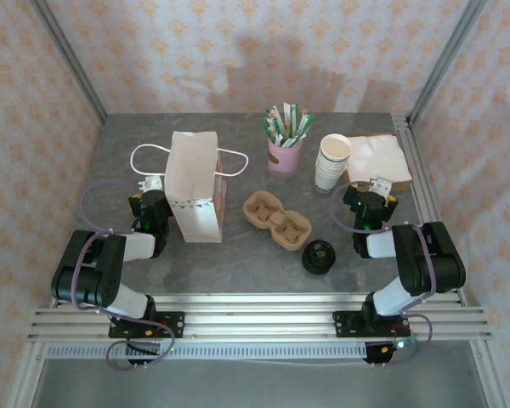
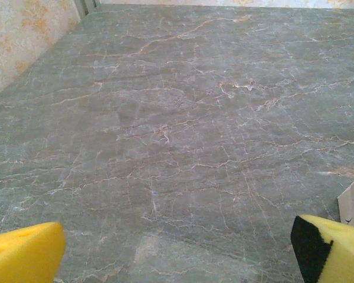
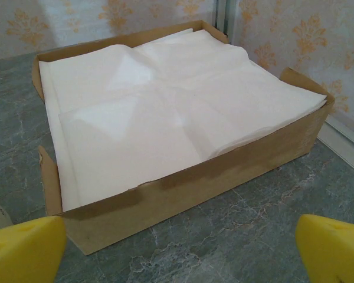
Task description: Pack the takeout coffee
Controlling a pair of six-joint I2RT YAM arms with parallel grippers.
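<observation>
Coffee cup: small, dark, with a domed black lid; stands near the table's front edge, right of centre, just in front of the cup carrier.
Handling: probably light and thin-walled, so it may crush or spill; best held around the body below the lid and kept upright.
Left gripper: wide open and empty, over bare table.
Right gripper: wide open and empty, facing the napkin box.
Paper bag: white, upright, left of the carrier.

Black-lidded takeout coffee sits beside cup carrier.
</observation>
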